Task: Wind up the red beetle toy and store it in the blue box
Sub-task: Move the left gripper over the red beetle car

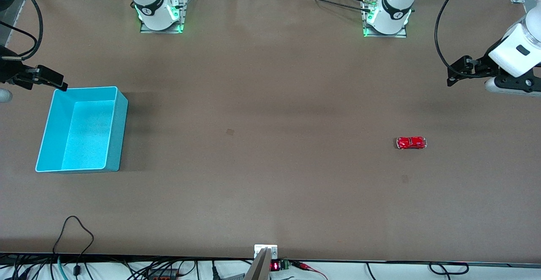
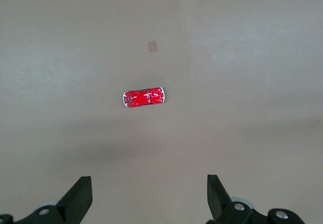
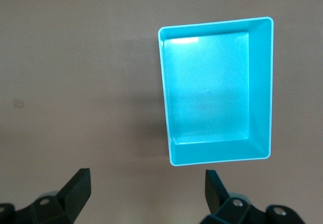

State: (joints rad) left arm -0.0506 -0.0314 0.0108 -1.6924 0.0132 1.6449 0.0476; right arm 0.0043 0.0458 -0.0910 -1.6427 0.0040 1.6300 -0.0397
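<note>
The red beetle toy (image 1: 411, 143) stands on its wheels on the brown table toward the left arm's end; it also shows in the left wrist view (image 2: 144, 98). The blue box (image 1: 116, 136) sits toward the right arm's end, empty, and shows in the right wrist view (image 3: 260, 88). My left gripper (image 1: 458, 70) is open and empty, up in the air over the table's end, apart from the toy; its jaws (image 2: 148, 183) stand wide. My right gripper (image 1: 55, 79) is open and empty, held above the table beside the box's corner; its jaws (image 3: 147, 176) stand wide.
The two arm bases (image 1: 159, 11) (image 1: 386, 15) stand along the table edge farthest from the front camera. A small dark mark (image 1: 230, 132) is on the table's middle. Cables (image 1: 74, 233) and a metal bracket (image 1: 265, 252) lie at the nearest edge.
</note>
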